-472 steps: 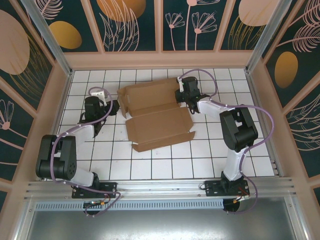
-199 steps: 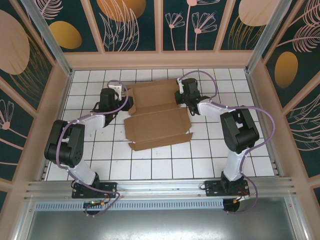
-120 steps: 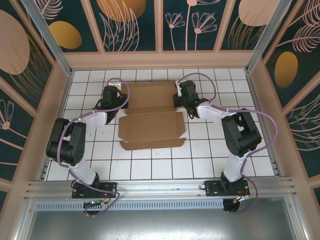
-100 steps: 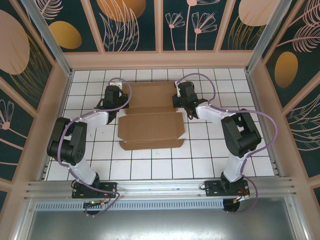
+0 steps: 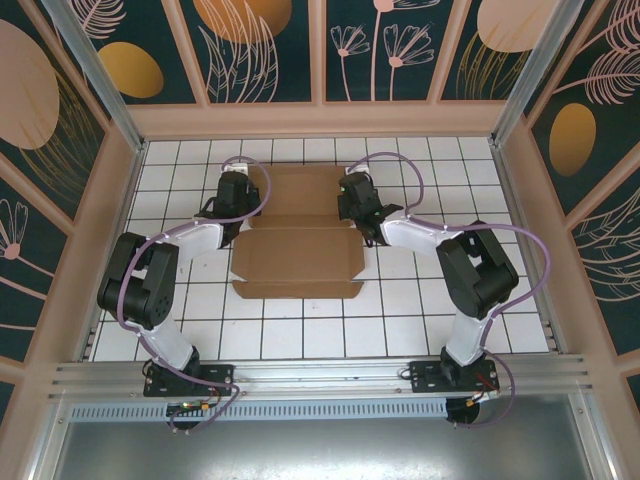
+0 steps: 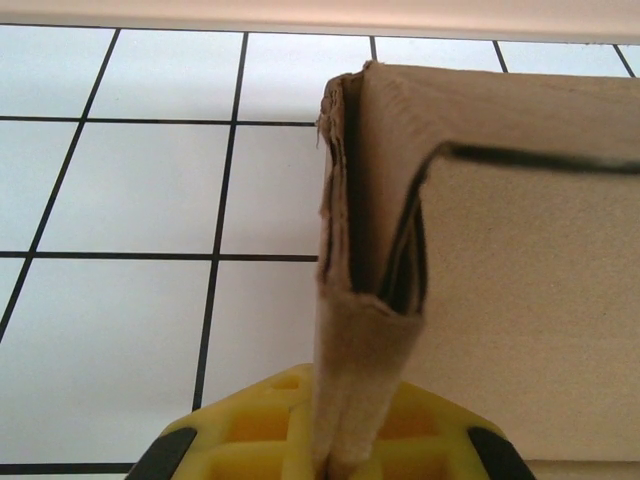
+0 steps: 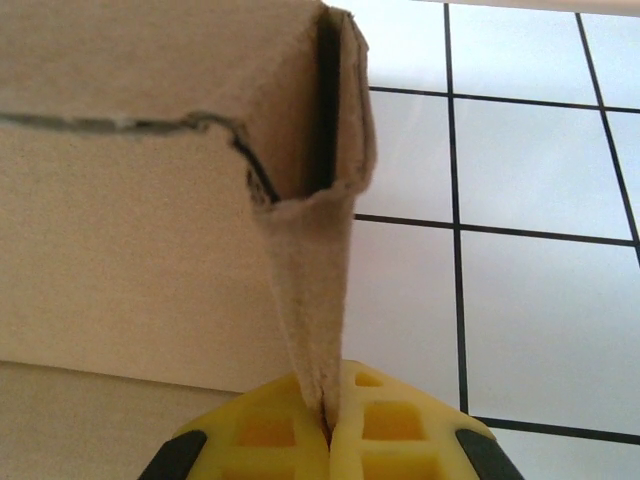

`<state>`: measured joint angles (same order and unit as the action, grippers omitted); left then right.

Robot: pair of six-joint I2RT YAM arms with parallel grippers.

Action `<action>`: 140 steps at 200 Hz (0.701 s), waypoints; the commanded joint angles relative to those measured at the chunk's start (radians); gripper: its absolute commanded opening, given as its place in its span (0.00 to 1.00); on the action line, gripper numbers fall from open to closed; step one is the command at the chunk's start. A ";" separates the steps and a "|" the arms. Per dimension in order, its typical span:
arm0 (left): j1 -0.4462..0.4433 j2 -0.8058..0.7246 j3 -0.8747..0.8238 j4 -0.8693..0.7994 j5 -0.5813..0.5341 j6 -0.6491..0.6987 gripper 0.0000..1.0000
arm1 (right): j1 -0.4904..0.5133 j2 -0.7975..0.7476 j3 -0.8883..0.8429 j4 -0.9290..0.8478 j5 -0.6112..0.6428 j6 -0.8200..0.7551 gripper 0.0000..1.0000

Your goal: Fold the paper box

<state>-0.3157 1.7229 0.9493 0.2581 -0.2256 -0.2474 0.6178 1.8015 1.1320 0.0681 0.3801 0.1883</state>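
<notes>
The paper box (image 5: 297, 255), flat brown cardboard with flaps and creases, lies square to the tile grid in the middle of the floor. My left gripper (image 5: 243, 200) is shut on a doubled side flap at the box's far left corner. In the left wrist view the yellow fingers (image 6: 250, 440) pinch that folded flap (image 6: 365, 330), which stands upright. My right gripper (image 5: 350, 203) is shut on the matching flap at the far right corner. The right wrist view has its yellow fingers (image 7: 400, 430) clamping the raised flap (image 7: 310, 300) beside the box panel (image 7: 130, 230).
White tiled floor (image 5: 430, 300) with black grid lines runs on all sides of the box. Dark walls with plant drawings, in pale wooden frames (image 5: 320, 120), enclose it at the back and sides. An aluminium rail (image 5: 320, 375) carries both arm bases at the near edge.
The left gripper has shut on the left flap. The box has shifted left and turned from skewed to square with the tile grid.
</notes>
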 commanded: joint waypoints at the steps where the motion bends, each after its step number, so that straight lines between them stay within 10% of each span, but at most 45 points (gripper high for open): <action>1: 0.011 0.010 -0.025 0.012 -0.096 -0.025 0.00 | -0.008 -0.021 -0.014 -0.033 0.131 0.053 0.00; 80: 0.010 -0.003 -0.072 0.062 -0.079 -0.090 0.00 | 0.008 -0.030 -0.074 0.070 0.141 0.049 0.00; 102: 0.010 -0.064 -0.120 0.117 -0.046 -0.128 0.35 | 0.005 -0.047 -0.127 0.139 0.144 0.030 0.00; 140: 0.012 -0.204 -0.231 0.249 0.060 -0.196 0.62 | -0.008 -0.073 -0.179 0.208 0.158 0.005 0.00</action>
<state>-0.3176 1.6112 0.7734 0.3965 -0.2077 -0.3721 0.6346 1.7657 0.9951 0.2348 0.4557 0.2092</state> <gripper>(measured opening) 0.567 0.053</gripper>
